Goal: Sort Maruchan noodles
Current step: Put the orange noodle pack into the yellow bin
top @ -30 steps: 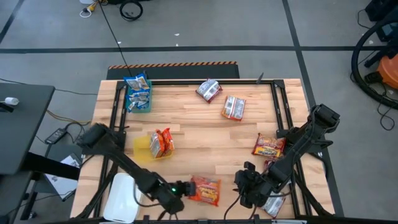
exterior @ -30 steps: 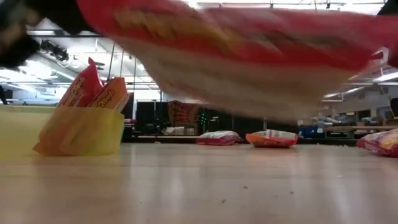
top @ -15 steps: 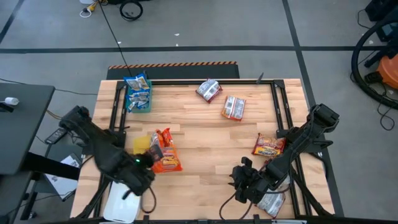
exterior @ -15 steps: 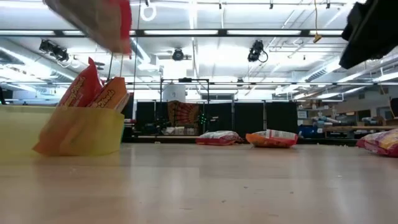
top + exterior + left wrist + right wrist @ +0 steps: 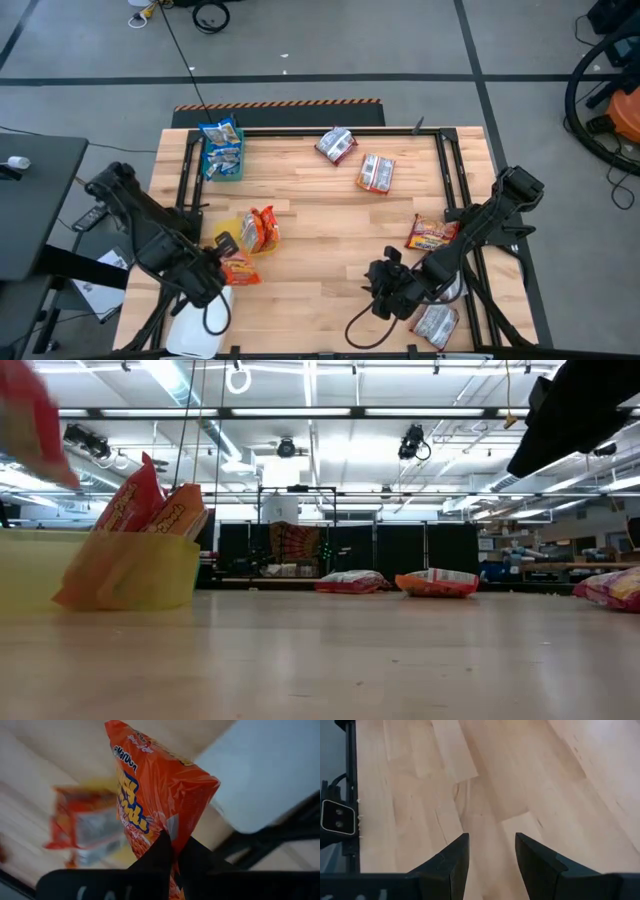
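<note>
Here, the left end effector (image 5: 175,851) is pinching an orange Maruchan packet (image 5: 155,795) by its crinkly edge, light and floppy; the right end effector (image 5: 491,851) is hanging released.

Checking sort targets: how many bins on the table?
3. Teal bin, far left, holding blue packets; yellow bin, mid-left, holding orange packets; white bin, near-left corner.

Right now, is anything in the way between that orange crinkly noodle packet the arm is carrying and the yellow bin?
Nothing visible. The left gripper is shut on the orange crinkly noodle packet, just beside the yellow plastic bin. The bin already holds upright orange packets, but no object lies between.
</note>
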Robot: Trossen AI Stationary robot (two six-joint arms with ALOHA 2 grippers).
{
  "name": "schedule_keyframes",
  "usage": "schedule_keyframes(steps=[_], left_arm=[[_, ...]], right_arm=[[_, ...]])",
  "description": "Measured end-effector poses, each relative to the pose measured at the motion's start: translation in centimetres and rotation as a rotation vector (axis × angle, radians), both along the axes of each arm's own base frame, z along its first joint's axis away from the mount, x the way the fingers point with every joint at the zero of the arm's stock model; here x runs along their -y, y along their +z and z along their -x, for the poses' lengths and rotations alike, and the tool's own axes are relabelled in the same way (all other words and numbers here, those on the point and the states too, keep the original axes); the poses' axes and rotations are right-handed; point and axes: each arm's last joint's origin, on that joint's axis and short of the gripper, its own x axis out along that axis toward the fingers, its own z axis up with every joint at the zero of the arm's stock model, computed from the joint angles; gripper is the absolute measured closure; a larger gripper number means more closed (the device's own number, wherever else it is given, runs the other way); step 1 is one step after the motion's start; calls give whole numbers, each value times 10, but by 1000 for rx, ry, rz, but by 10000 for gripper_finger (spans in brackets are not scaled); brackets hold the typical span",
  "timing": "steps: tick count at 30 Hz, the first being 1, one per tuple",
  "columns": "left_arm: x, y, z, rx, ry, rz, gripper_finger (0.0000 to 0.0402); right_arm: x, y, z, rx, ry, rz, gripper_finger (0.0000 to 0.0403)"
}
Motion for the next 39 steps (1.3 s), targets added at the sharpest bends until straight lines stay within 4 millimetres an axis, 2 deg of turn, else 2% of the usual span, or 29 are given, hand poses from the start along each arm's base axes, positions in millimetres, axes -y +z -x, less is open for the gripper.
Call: schedule_keyframes(steps=[4,10,17,21,23,30,39], left_arm=[[-8,-27,3,-77,-47,-96,378],[-24,-45,-2,-136,-160,-180,377],[-61,-30,-4,-73,-178,-214,377],[-79,-17,6,-6,-122,-179,377],[-85,-16,12,4,-124,-178,377],[-92,-57,23,-164,-183,-214,377],[-84,-62,23,-204,-335,-235,377]], right_arm=[[4,0,-3,-3,13,28,238],[14,0,-10,-11,20,66,238],[27,0,-19,-22,-3,79,238],[33,0,-23,-37,7,91,238],[38,-1,-26,-50,35,116,238],[62,1,-40,-50,39,180,238],[87,7,-61,27,40,223,238]])
